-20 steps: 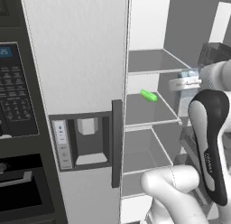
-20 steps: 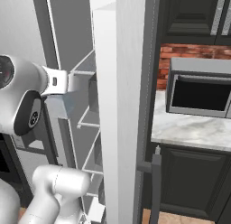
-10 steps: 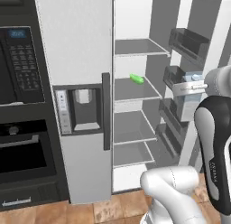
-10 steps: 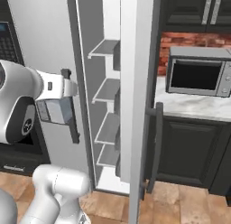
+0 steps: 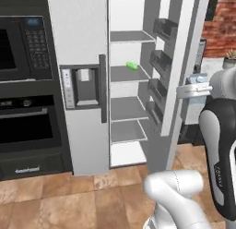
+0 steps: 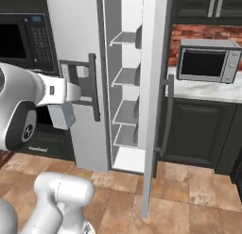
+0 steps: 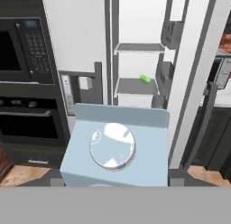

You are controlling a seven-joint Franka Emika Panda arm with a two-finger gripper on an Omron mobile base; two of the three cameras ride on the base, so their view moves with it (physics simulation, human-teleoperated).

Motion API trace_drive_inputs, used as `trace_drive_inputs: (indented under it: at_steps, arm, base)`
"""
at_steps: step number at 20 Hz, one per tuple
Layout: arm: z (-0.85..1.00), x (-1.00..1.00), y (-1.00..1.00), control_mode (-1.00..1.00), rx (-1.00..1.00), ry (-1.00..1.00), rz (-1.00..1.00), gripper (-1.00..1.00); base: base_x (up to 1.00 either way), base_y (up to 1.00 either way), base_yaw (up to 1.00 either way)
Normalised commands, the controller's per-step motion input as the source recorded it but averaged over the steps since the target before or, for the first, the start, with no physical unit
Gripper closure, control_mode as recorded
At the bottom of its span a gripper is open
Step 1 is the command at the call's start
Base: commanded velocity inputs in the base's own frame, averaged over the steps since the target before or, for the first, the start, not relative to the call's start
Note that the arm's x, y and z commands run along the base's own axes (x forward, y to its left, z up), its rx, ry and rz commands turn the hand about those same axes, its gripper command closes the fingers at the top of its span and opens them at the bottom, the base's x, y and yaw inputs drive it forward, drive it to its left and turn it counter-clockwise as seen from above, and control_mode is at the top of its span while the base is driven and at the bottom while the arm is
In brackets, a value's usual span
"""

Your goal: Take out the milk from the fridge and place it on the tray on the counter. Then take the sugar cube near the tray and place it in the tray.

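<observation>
One fridge door stands open, exposing white shelves. The surface lies right of it, carrying a microwave. The milk is out of the fridge, grasped in the jaws of the gripper. A small green item rests on a shelf.

Light is soft and even, no clear lamp or sun spot anywhere. Pics look flat, like a video game. The fridge front is bright, its inside shelves a bit greyer w/ faint shade under each one. The black oven is the darkest part, hard to see details there. No real glare; just a pale shiny round cap on the milk in the hand view. Edges are soft & a bit blurry, esp. far stuff like the microwave. Lines stay straight at the pic edges, no bending.
</observation>
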Motion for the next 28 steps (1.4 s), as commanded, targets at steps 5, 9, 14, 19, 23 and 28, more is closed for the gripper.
trace_drive_inputs:
  at_steps: [5, 9, 14, 19, 23, 28]
  arm:
    - [0.00, 0.00, 0.00, 1.00, 0.00, 0.00, 0.00, 1.00]
    - [0.00, 0.00, 0.00, 1.00, 0.00, 0.00, 0.00, 1.00]
    - [0.00, 0.00, 0.00, 1.00, 0.00, 0.00, 0.00, 1.00]
    - [0.00, 0.00, 0.00, 1.00, 0.00, 0.00, 0.00, 1.00]
    - [0.00, 0.00, 0.00, 1.00, 0.00, 0.00, 0.00, 1.00]
    - [0.00, 0.00, 0.00, 1.00, 0.00, 0.00, 0.00, 1.00]
  base:
    - [-0.23, 0.34, -0.36]
    - [-0.01, 0.00, -1.00]
    - [0.00, 0.00, -1.00]
    - [0.00, 0.00, -1.00]
    - [0.00, 0.00, -1.00]
    - [0.00, 0.00, -1.00]
